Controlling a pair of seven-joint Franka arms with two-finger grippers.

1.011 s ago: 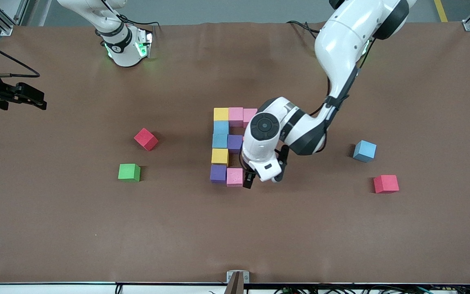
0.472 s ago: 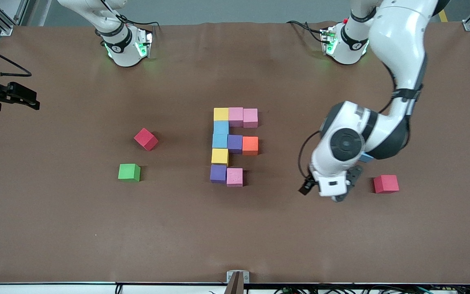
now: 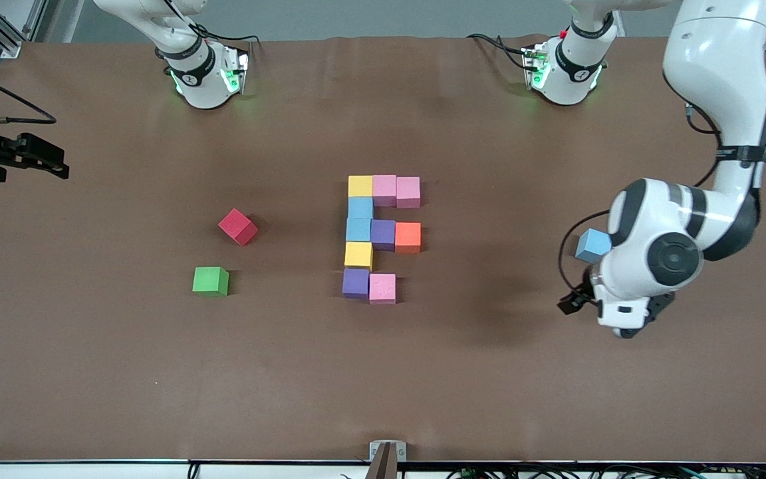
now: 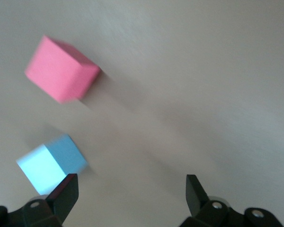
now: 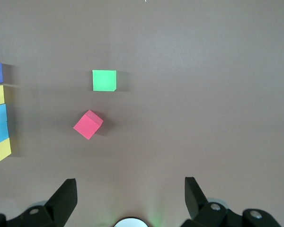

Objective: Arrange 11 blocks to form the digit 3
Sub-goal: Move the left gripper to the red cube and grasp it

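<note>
Ten blocks lie touching in an E-like figure mid-table: yellow (image 3: 360,185), two pink (image 3: 384,190), two light blue (image 3: 359,219), purple (image 3: 383,234), orange (image 3: 407,237), yellow (image 3: 358,255), purple (image 3: 355,282) and pink (image 3: 382,288). Toward the left arm's end, my left gripper (image 3: 626,326) hangs open and empty beside a loose light blue block (image 3: 593,245). Its hand hides a red block in the front view. The left wrist view shows the red block (image 4: 61,68), the blue one (image 4: 49,163) and the gripper (image 4: 131,182). My right gripper (image 5: 130,187) waits open and empty, high over the table.
Toward the right arm's end lie another loose red cube (image 3: 237,226) and, nearer the front camera, a green cube (image 3: 210,280). The right wrist view also shows the red cube (image 5: 88,124) and green cube (image 5: 104,80). Both arm bases (image 3: 203,73) stand along the table's back edge.
My left arm has swung from the figure's pink and orange cubes toward its own end of the table, uncovering the orange cube and now covering the loose red one. The right arm barely moved.
</note>
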